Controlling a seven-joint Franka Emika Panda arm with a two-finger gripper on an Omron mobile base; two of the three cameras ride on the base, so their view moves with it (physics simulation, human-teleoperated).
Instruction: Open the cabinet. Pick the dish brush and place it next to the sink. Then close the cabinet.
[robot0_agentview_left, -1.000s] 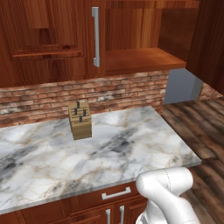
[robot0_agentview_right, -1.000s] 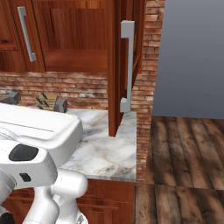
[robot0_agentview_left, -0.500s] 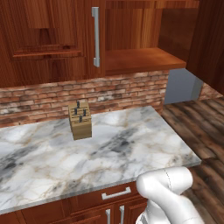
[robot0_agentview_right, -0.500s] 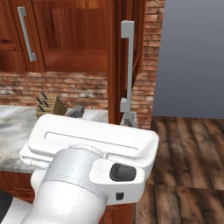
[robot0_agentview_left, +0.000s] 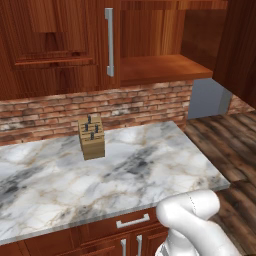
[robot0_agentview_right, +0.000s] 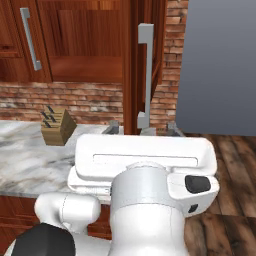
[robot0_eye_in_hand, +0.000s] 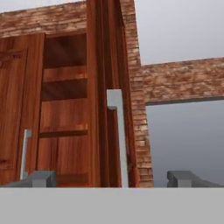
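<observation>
Gripper (robot0_eye_in_hand: 111, 179) spread to full width, holding nothing, fingertips (robot0_eye_in_hand: 41, 179) level with the foot of the right door's bar handle (robot0_eye_in_hand: 118, 135). Cabinet (robot0_eye_in_hand: 65, 109) directly ahead: right door swung out edge-on, left door shut, shelves apparently bare. Knife block (robot0_agentview_left: 91, 137) on the counter (robot0_agentview_left: 150, 170) below. Against the earlier frame: forearm swung to the right across the right base view; cabinet unchanged.

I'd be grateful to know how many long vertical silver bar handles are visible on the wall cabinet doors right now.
2. One handle is on the closed left door above the knife block; the other handle is on the right door, swung open edge-on beside the brick wall. None seems hidden.
</observation>
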